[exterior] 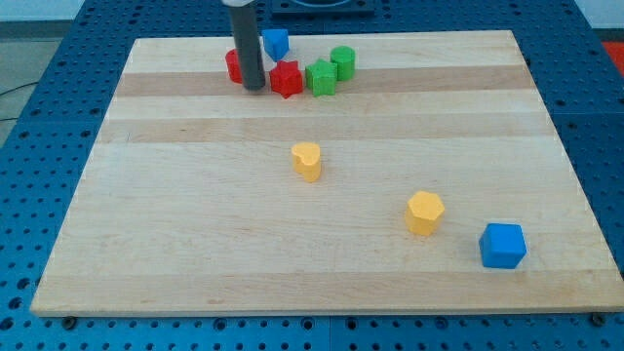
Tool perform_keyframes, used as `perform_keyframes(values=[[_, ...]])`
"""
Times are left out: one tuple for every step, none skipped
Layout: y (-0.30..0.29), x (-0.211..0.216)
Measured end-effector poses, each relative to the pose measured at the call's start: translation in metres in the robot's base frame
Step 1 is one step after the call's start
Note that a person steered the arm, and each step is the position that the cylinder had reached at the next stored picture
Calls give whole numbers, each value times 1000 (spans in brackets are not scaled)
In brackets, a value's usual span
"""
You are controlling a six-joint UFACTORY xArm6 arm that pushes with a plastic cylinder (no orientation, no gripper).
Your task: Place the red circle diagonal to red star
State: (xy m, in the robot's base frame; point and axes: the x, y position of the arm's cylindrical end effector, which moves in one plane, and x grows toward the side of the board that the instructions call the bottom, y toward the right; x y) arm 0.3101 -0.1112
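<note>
The red circle point(233, 65) sits near the view's top, left of centre, partly hidden behind my dark rod. The red star point(286, 79) lies just to its right and slightly lower. My tip point(253, 87) rests on the board between them, touching or almost touching the circle's right side and a little left of the star.
A blue block point(277, 42) sits behind the rod at the view's top. A green star point(321, 77) and a green cylinder point(342, 62) crowd the red star's right. A yellow heart point(306, 160), a yellow hexagon point(425, 213) and a blue cube point(503, 245) lie lower.
</note>
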Motion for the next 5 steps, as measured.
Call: perform_keyframes(values=[[18,-53],[37,-55],[-40,-61],[-75,-62],[-63,-107]])
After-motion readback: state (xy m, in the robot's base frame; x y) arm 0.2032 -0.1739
